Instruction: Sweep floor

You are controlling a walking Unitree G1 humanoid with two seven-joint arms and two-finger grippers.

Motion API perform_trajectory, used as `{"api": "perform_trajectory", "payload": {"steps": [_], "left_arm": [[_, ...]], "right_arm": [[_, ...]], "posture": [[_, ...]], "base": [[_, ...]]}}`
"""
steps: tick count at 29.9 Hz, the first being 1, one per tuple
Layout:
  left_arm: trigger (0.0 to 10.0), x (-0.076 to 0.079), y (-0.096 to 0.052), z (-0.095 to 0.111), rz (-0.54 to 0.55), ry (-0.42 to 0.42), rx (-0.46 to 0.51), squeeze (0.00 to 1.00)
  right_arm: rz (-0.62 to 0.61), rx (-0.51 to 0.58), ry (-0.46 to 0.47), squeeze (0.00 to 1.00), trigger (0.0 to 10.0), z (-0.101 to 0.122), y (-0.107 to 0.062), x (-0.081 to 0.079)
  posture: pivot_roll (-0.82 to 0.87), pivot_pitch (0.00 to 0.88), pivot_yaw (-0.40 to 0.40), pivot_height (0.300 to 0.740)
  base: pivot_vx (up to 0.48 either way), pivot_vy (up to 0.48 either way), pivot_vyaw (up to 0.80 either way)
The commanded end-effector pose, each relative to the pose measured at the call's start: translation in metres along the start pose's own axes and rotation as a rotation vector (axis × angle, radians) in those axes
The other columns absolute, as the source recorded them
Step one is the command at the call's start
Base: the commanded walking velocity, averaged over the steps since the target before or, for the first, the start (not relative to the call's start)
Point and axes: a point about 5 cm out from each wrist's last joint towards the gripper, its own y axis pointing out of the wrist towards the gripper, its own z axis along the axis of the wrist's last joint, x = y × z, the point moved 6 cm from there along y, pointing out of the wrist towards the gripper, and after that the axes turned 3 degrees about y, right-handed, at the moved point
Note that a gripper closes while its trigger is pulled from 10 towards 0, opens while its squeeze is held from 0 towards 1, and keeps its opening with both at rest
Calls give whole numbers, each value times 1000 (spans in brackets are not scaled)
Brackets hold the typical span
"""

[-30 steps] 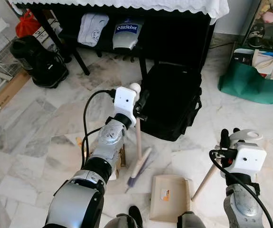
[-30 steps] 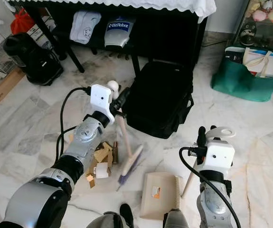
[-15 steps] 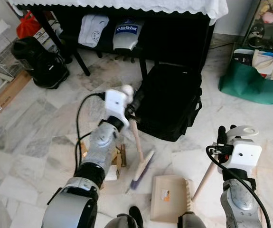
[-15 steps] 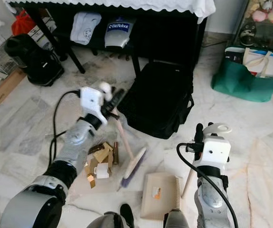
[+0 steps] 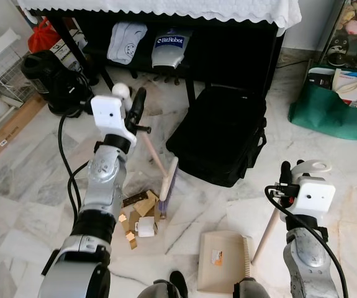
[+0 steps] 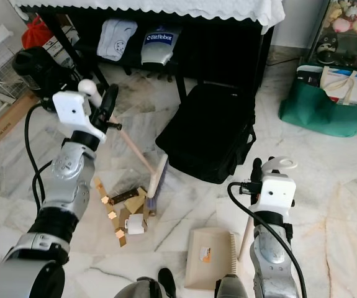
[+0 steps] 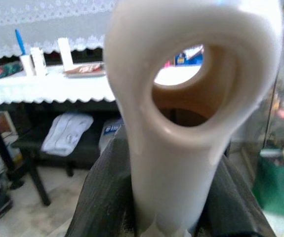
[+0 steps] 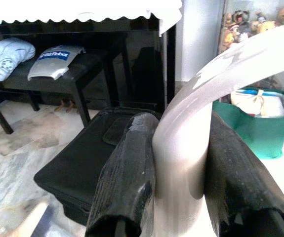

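Note:
My left gripper (image 5: 135, 110) is shut on the pale handle of a hand broom (image 5: 151, 152), raised over the floor at centre left. The broom slants down to its brush head (image 5: 167, 180), which rests at the far right edge of a pile of cardboard scraps and paper (image 5: 138, 214). In the left wrist view the handle's looped end (image 7: 181, 123) stands between my black fingers (image 7: 102, 202). My right gripper (image 5: 286, 180) is shut on the dustpan's wooden handle (image 5: 266, 231). The beige dustpan (image 5: 223, 261) lies flat on the floor, right of the pile. The right wrist view has the handle's loop (image 8: 181, 143) clamped between the fingers (image 8: 127, 168).
A black bag (image 5: 218, 133) lies on the marble floor just beyond the broom. A green tote (image 5: 330, 102) sits at the far right. A black bench (image 5: 166, 37) with cloth items stands at the back, and a black backpack (image 5: 54, 81) at the far left.
My left arm has swung left and away, dragging the brush head from beside the dustpan to the far side of the scrap pile. The right gripper and dustpan have hardly moved.

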Motion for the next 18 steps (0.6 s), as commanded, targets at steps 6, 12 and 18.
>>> {"api": "perform_trajectory", "payload": {"steps": [6,12,18], "left_arm": [[10000,-5,-15,-13,15,88,-53,0],[10000,-5,-25,-33,27,131,-119,0],[10000,-3,-28,-40,20,169,-151,0]], "right_arm": [[10,9,22,0,10000,-1,5,-5],[15,27,30,0,10000,2,13,-10],[13,33,30,0,10000,2,15,-10]], "posture": [[-145,114,211,740],[-149,87,211,740],[-149,91,212,740]], "base": [[0,0,0],[0,0,0],[0,0,0]]}}
